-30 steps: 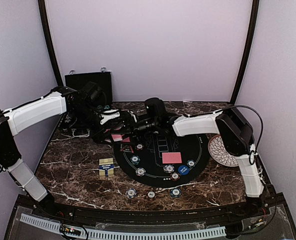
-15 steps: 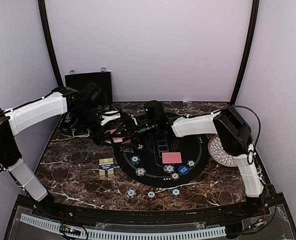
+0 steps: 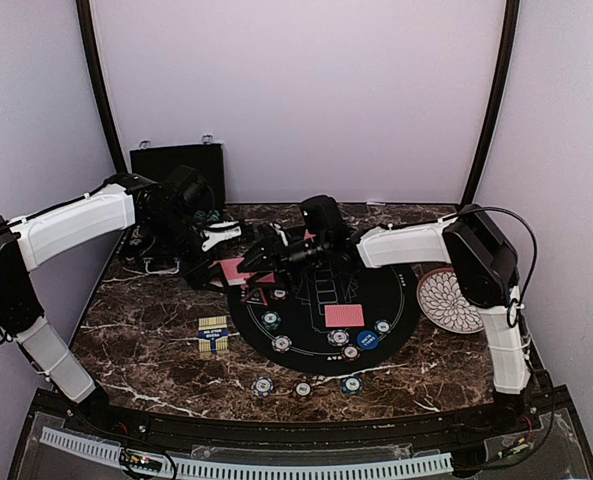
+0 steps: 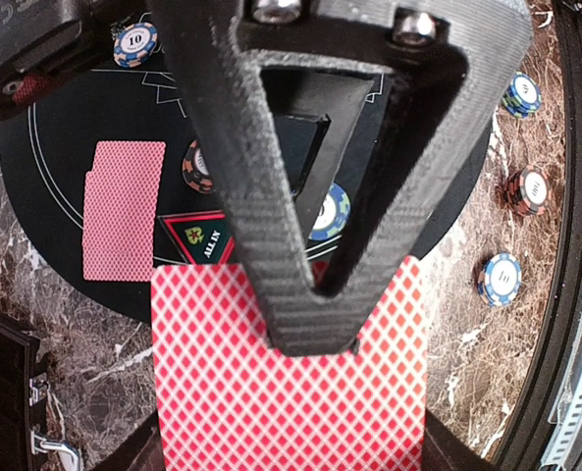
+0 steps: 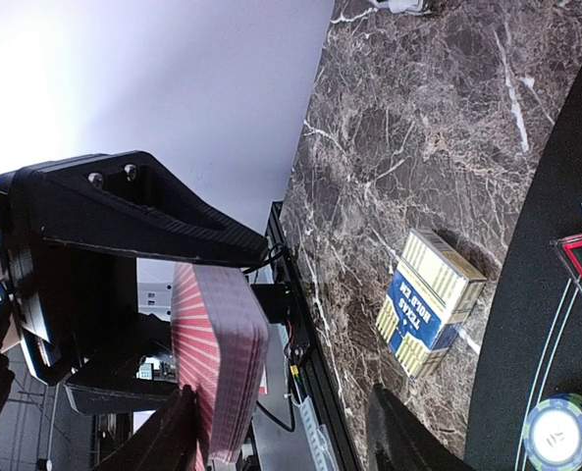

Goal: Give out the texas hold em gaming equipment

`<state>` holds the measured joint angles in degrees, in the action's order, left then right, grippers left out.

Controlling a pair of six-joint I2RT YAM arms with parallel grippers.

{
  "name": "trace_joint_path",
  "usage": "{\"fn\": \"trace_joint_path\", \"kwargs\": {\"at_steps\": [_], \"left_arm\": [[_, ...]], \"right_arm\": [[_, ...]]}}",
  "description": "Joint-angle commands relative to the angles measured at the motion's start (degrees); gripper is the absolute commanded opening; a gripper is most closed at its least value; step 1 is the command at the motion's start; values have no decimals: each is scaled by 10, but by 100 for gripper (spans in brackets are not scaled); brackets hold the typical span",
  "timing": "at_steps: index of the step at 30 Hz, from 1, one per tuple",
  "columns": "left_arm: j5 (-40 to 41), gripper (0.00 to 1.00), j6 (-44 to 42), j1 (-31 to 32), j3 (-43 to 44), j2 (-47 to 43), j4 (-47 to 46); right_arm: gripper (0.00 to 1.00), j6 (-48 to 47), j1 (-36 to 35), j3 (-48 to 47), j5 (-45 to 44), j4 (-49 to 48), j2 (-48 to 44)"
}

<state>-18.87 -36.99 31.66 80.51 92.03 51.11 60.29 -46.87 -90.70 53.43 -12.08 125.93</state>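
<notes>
Cards in a red-backed deck [image 4: 291, 392] sat clamped in the left pincer [image 4: 315, 339], whose jaws were closed on one end of it. It hung above the far left part of the tabletop [image 3: 156, 330], over the far left rim of the round black mat [image 3: 396, 300]. Its red back faced up. Its long axis ran roughly across the tabletop, with the free end pointing toward the right edge and the right pincer [image 5: 291, 437]. That pincer stood open, with the deck's free end between its spread fingers and closer to one of them; no touch could be made out. Compared with a second before, the right arm had drawn back slightly toward the right edge, baring more of the deck from above. The left arm and the pair of cards [image 3: 344, 316] on the mat had stayed put.
</notes>
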Motion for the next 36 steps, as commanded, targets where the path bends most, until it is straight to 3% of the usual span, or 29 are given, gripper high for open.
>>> {"fn": "trace_joint_path", "kwargs": {"at_steps": [1, 3, 8, 12, 29, 36], "left_arm": [[-13, 0, 3, -3, 8, -11, 3], [-12, 0, 3, -3, 8, -11, 3], [-14, 0, 3, -3, 12, -10, 2], [-15, 0, 3, -3, 14, -8, 3], [-16, 0, 3, -3, 18, -7, 5], [-14, 0, 2, -3, 18, -8, 5]], "right_arm": [[54, -11, 7, 2, -9, 19, -34], [53, -10, 7, -1, -10, 23, -38], [65, -14, 4, -6, -16, 27, -40], [68, -14, -6, -19, -12, 32, -22], [70, 12, -28, -83, 5, 21, 44], [65, -20, -18, -86, -13, 70, 48]]}}
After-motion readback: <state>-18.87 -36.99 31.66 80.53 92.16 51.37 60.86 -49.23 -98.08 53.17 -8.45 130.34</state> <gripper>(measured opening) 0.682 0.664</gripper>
